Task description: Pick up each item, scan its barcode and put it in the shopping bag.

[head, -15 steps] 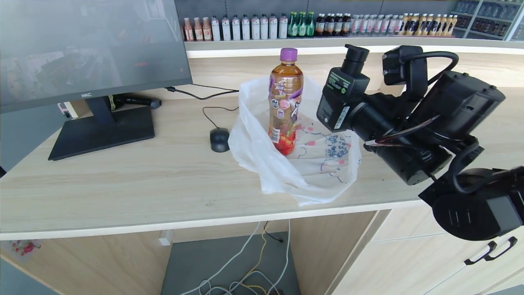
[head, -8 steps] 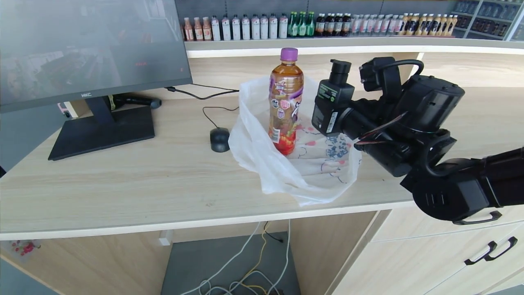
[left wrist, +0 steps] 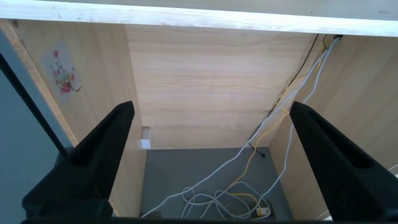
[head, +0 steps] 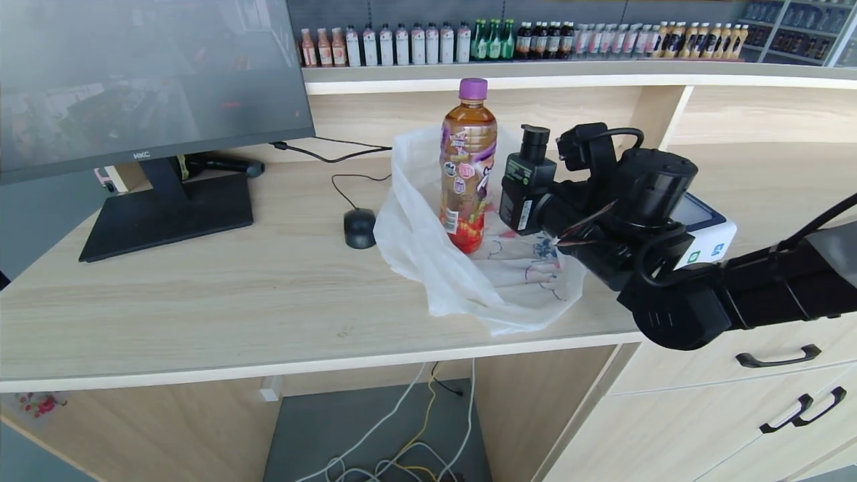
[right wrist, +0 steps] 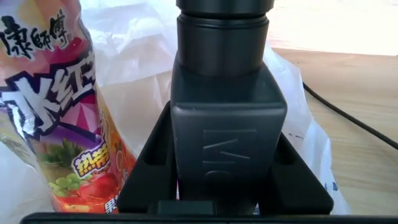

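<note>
The right arm is coming down and leftward from the upper right of the head frame toward the centre, carrying the black square plastic bottle with a round black cap (head: 525, 182) closer to the bag, and a white box-shaped device with a blue screen (head: 711, 231) is now showing behind the arm at centre right. The right claw (head: 546, 211) is clamping the black bottle by its lower body, a finger pressing on each side, as the right wrist view is also showing (right wrist: 224, 180). The black bottle is hanging upright above the counter, just to the right of the tall amber tea bottle with a purple cap and a pink-and-purple label (head: 469, 164), near it but not touching. The tea bottle is standing upright among the open folds of the thin white plastic shopping bag (head: 428, 258), which is lying crumpled on the pale wood counter (head: 201, 301) at the centre of the frame. The left claw (left wrist: 214, 168) is hanging below the counter's edge with its two dark fingers spread wide apart, gripping nothing, facing loose white and yellow cables (left wrist: 236, 186). A large dark monitor on a flat black stand (head: 147, 73) is filling the upper left, a black wired mouse (head: 359, 227) is lying just left of the bag, and a shelf of drink bottles (head: 509, 40) is running along the top.
</note>
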{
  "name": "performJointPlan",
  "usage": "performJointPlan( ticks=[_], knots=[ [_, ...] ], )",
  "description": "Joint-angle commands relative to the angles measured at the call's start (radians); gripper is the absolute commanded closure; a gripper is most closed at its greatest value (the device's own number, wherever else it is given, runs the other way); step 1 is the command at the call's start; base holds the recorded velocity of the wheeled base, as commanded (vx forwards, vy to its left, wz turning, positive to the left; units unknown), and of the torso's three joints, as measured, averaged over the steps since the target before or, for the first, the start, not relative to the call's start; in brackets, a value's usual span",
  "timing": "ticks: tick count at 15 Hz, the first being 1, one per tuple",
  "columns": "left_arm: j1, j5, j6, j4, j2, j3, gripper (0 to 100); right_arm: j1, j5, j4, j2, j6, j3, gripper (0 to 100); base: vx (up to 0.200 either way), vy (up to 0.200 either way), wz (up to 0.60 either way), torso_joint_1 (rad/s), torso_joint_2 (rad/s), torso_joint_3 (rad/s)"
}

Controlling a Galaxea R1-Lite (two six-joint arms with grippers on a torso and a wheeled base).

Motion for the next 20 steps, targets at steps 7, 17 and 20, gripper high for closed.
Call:
performJointPlan(
  ticks=[7,17,20],
  knots=[
    [0.000,0.000,0.000,0.000,0.000,0.000,0,-0.033,-0.001,-0.005,0.046,-0.003,-0.012,100,0.000,0.000,0.00,0.000,0.00,0.000],
    [0.000,0.000,0.000,0.000,0.000,0.000,0,-0.016,-0.002,-0.007,0.046,-0.012,-0.003,100,0.000,0.000,0.00,0.000,0.00,0.000],
    [0.000,0.000,0.000,0.000,0.000,0.000,0,-0.014,-0.002,-0.007,0.049,-0.012,0.008,100,0.000,0.000,0.00,0.000,0.00,0.000]
  ],
)
